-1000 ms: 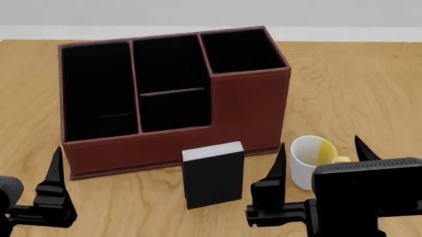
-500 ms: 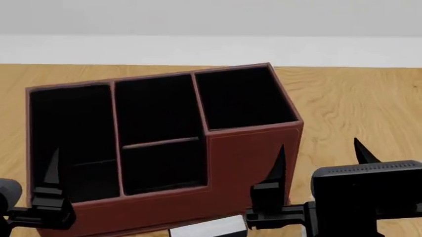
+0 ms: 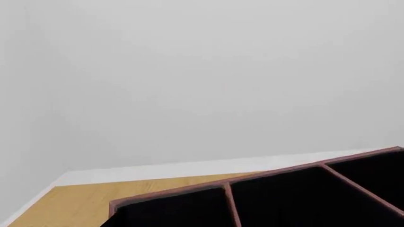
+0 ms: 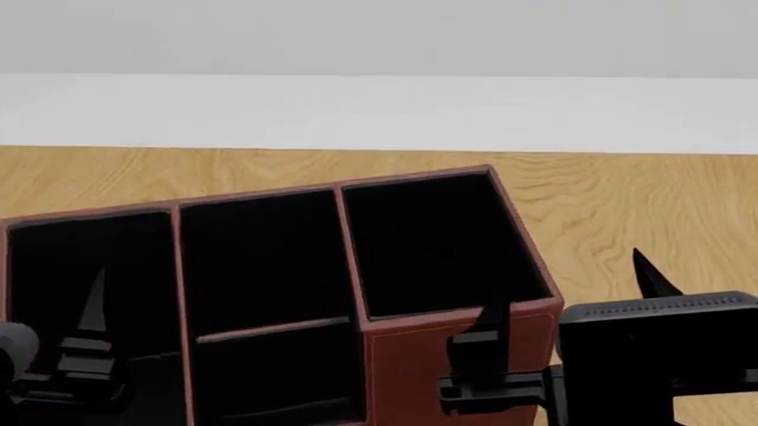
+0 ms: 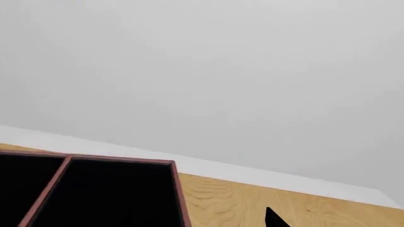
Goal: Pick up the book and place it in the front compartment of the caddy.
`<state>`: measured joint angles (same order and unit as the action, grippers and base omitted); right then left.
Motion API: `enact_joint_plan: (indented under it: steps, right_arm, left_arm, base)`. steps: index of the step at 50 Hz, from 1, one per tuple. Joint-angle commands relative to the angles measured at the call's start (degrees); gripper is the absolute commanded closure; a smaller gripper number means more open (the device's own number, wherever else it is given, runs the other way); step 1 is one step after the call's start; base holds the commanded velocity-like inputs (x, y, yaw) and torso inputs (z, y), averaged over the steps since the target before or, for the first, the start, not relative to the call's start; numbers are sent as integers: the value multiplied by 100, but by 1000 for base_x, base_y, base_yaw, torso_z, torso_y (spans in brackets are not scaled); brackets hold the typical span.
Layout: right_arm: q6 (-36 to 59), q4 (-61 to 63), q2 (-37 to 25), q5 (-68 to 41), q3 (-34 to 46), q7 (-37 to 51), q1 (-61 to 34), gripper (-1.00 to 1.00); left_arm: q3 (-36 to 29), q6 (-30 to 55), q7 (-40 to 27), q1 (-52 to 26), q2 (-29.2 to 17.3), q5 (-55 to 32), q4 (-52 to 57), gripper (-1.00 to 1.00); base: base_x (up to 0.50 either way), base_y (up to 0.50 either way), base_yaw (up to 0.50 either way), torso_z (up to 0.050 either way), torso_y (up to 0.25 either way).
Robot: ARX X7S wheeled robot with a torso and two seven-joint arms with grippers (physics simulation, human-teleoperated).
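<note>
Head view: caddy [image 4: 450, 355] front cropped

1. Head view: looks forward and slightly down from above both arms, close over the reddish-brown leather-look caddy with black compartments [image 4: 456, 351], which fills the lower frame; beyond it lie the light wooden tabletop [image 4: 640, 195] and the pale grey wall [image 4: 379, 35].
2. Left wrist view: faces outward past the left gripper, tilted upward; mostly wall, with the caddy's rear rim [image 3: 277, 172] just ahead and below.
3. Right wrist view: faces outward past the right gripper, also tilted upward; the caddy's corner [image 5: 173, 163] lies ahead, one black fingertip [image 5: 275, 218] at the frame's edge.
4. All three views share the caddy's top rim, tabletop and wall.
</note>
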<state>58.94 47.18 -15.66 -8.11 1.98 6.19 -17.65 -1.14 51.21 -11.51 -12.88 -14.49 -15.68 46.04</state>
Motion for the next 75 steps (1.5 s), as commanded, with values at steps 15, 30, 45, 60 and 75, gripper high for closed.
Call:
enact_joint_plan:
  steps: [15, 30, 45, 60, 75]
  right_arm:
    - [-24, -116, -47, -69, 54, 6, -72, -100]
    - [174, 35, -111, -116, -27, 39, -163, -100]
    - [313, 183, -206, -138, -165, 75, -205, -100]
    - [204, 86, -203, -147, -148, 112, -151, -100]
    - [162, 49, -201, -184, -136, 132, -106, -100]
  left_arm:
    - [-310, 442, 298, -459, -354, -242, -37, -100]
    - [-410, 2096, 1194, -1108, -457, -1563, 256, -100]
    - [-816, 3138, 1673, -1462, -481, -2357, 99, -100]
    - [-1328, 3604, 1770, -1741, -570, -2817, 92, -100]
    - [-1735, 3711, 1672, -1836, -534, -3096, -114, -100]
  base:
    - [0, 0, 0, 0, 0]
    - [0, 0, 0, 0, 0]
    - [0, 0, 0, 0, 0]
    - [0, 0, 0, 0, 0]
    - [0, 0, 0, 0, 0]
